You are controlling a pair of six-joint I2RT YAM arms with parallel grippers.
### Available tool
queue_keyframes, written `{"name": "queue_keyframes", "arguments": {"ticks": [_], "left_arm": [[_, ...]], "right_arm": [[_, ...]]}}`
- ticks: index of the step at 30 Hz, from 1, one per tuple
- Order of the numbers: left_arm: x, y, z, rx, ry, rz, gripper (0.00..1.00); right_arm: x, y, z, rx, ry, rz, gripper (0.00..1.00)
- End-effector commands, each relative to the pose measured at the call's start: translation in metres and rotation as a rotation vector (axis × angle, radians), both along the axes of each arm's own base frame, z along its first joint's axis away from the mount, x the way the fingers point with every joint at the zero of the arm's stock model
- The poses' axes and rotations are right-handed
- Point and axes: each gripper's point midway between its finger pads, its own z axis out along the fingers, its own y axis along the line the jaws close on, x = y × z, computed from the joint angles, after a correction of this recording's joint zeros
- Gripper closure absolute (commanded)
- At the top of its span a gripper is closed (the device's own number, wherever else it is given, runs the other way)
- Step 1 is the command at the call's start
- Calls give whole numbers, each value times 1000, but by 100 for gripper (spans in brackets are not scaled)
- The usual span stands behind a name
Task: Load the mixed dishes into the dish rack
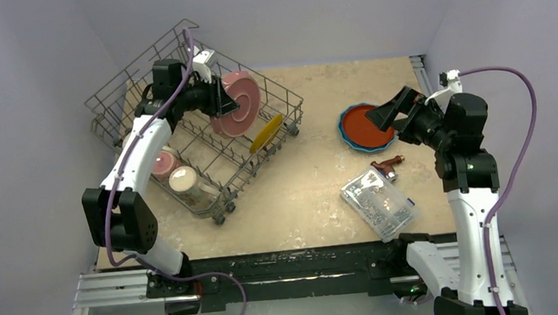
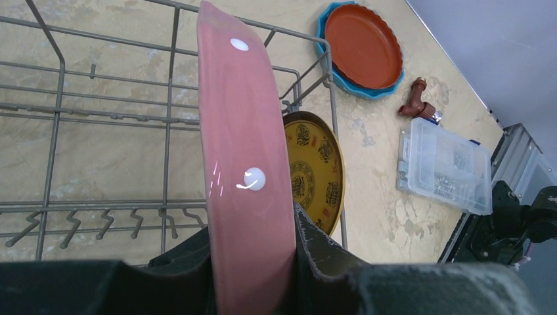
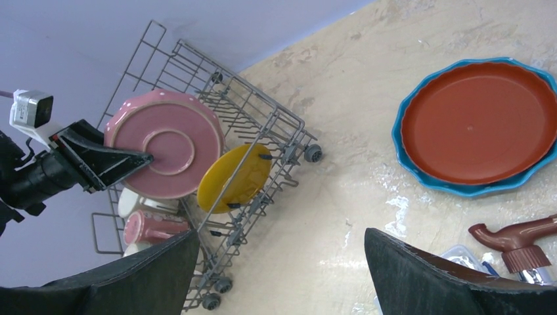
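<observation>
Left gripper [image 2: 255, 259]: fingers [image 2: 315, 246] clamped on the rim of the pink plate with white dots [image 2: 240, 131], one pad on each face. I see the plate held on edge, upright, over the dish rack [image 1: 207, 160]; I cannot tell whether its lower rim touches the tines. The small yellow plate [image 2: 315, 170] leans in the rack just beside it, on the side toward the worktop's middle. The rack sits along the left edge of the worktop [image 1: 316, 185], reaching into the far-left corner. At its near end lie a pink mug [image 1: 162, 165] and a cream mug [image 1: 185, 181], side by side. Right gripper [image 3: 281, 235]: fingers spread wide, nothing between them, hanging above the red-orange plate [image 3: 479, 121]. That plate is nested in the blue plate [image 3: 460, 188], toward the right edge. Nearer the front-right corner I note a small reddish-brown object [image 1: 387, 165] and a clear plastic box [image 1: 379, 202], close together.
</observation>
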Motion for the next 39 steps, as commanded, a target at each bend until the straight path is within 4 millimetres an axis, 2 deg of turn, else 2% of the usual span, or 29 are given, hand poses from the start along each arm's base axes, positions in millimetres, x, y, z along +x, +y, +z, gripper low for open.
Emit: {"name": "queue_keyframes", "arguments": {"ticks": [1,11,17,28,39], "left_arm": [[10,-3,61,-74,-212,-47,100],[20,-1,48,-74,-179,-39,100],[26,-6,36,-104,-136,-53,100],[39,-2,13,-73,-89,-17,100],[36,-9,0,-7,-117,-22,100]], "right_arm": [[4,4,5,17,-31,17,1],[4,4,2,15,-27,18,1],[5,5,-4,26,-17,23,1],[6,5,-8,26,-11,28,1],[7,6,-15,28,1,31,1]]}}
